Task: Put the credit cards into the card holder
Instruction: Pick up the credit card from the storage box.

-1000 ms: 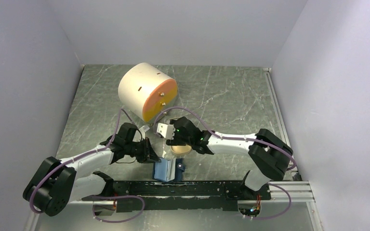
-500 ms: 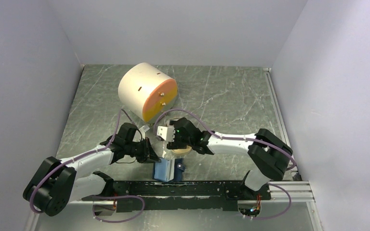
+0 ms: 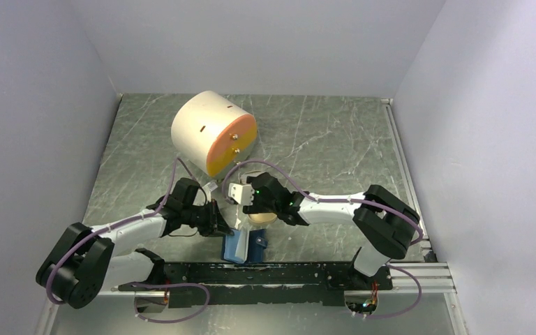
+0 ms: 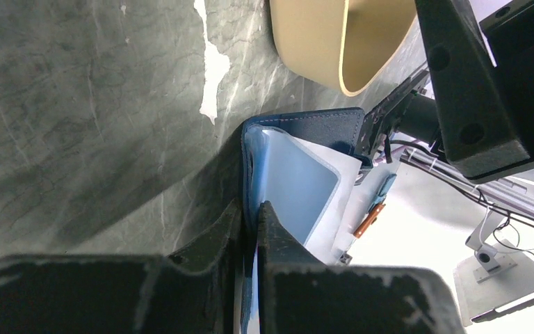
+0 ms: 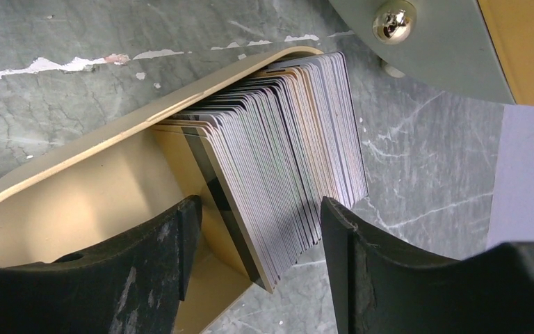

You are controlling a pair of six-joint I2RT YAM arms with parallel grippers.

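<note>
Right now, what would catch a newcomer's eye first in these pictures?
The big cream cylinder with its orange face dominates the back of the table. Close up, a packed stack of credit cards leans in a tan dish inside the open right gripper, while the left gripper pinches one cover of the blue card holder.

Dark blue card holder with pale blue lining, whitish-grey credit cards, tan dish, grey veined table.

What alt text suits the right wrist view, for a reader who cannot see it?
A stack of thin whitish-grey credit cards stands on edge, leaning, in a tan oval dish on a grey marbled table. The right end effector is open, its black fingers either side of the stack's near end.
</note>
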